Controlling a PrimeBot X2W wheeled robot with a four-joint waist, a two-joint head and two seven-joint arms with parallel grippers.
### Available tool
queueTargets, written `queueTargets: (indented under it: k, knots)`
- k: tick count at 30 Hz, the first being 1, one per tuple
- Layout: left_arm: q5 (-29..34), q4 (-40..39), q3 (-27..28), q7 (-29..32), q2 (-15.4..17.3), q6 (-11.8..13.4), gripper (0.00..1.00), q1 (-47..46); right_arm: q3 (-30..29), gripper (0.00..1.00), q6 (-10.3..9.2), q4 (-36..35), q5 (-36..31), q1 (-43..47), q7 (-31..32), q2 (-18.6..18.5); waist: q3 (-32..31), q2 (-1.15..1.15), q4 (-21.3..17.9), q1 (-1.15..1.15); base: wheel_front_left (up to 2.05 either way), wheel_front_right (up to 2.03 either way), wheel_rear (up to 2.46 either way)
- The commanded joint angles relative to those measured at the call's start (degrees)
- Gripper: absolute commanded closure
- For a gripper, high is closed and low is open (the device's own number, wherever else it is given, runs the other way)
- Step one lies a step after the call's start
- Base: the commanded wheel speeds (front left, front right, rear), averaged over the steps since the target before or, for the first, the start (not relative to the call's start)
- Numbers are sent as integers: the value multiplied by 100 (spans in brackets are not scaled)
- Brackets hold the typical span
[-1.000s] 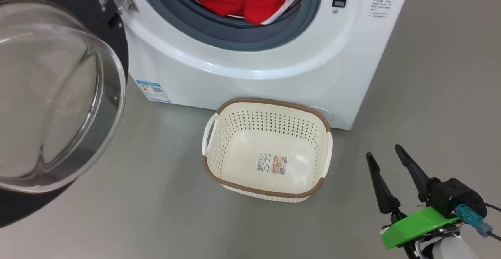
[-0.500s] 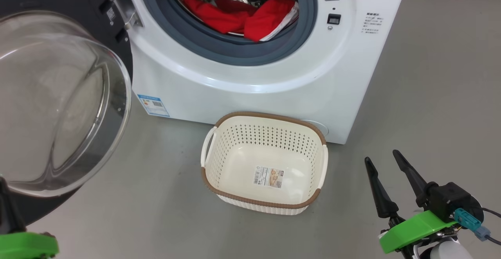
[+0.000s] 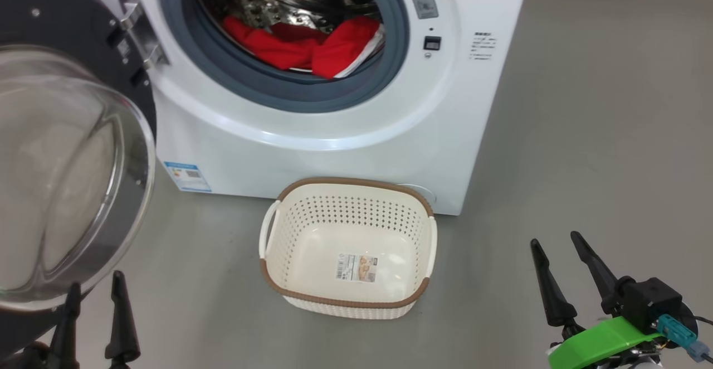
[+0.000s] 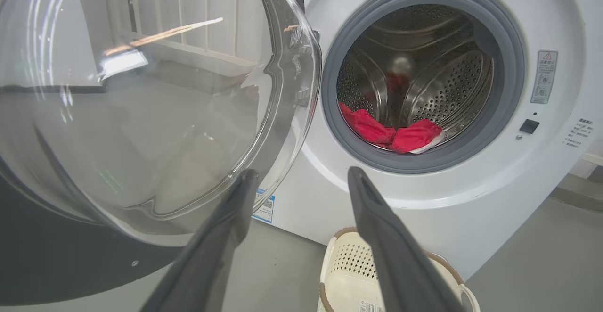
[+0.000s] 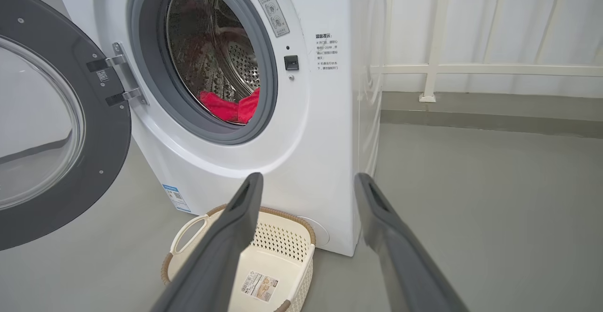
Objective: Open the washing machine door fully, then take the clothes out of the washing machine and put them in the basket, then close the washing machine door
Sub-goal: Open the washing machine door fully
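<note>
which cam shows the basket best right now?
Head view: the basket shows whole, from above. Left wrist view cuts it off at the bottom edge; in the right wrist view a finger of the right gripper hides part of it.

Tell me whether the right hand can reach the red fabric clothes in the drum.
Probably yes: the black-rimmed glass door hangs open leftward, and nothing stands between the open right hand and the red fabric clothes.

At nine o'clock the washing machine door (image 3: 67, 174) is standing open; at twelve the clothes (image 3: 303, 45) are lying inside the washing machine (image 3: 312, 151); at six the basket (image 3: 356, 182) is sitting on the floor (image 3: 585, 135). My left claw (image 3: 96, 281) and right claw (image 3: 555, 239) are hovering, fingers spread.
</note>
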Motion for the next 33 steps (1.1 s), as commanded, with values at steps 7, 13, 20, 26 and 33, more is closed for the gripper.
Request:
queueTargets:
  k: [7,13,20,26,33]
  knots:
    - [-185,-401,-220,-29,390,-31,0,176,-32,0,44,-202,82,125,-52,4,-81,0,-471,0,0,0,0]
    - [-268,-621,-531,-29,536,-31,0,273,-122,0,44,-236,82,187,-52,23,-84,0,-769,0,0,0,0]
    - [-485,-802,-802,-29,600,-31,0,429,-237,0,44,-288,96,205,-52,45,-29,0,-1128,0,0,0,0]
    - [-559,-848,-964,-29,623,-31,0,442,-297,0,44,-317,88,204,-52,42,22,0,-1278,0,0,0,0]
    - [-620,-869,-1072,-29,656,-31,0,385,-406,0,44,-347,71,240,-52,44,53,0,-1348,0,0,0,0]
